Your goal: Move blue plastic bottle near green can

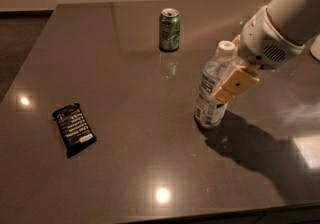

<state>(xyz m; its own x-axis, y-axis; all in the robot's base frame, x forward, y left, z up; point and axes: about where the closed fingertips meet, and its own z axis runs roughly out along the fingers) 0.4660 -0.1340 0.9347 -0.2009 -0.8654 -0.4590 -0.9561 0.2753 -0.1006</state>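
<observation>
The blue plastic bottle [209,99] stands upright on the dark table [130,88], right of centre, with a white cap and a white-and-blue label. The green can [169,29] stands upright farther back and to the left, well apart from the bottle. My gripper [226,70] comes in from the right at the bottle's upper half. One tan finger [236,83] lies across the bottle's front right side, and the other is mostly hidden behind the bottle's neck. The jaws stand open around the bottle.
A black snack-bar wrapper [74,129] lies flat at the front left. My white arm [285,18] reaches in from the upper right and casts a shadow to the bottle's right. The table's front edge runs along the bottom.
</observation>
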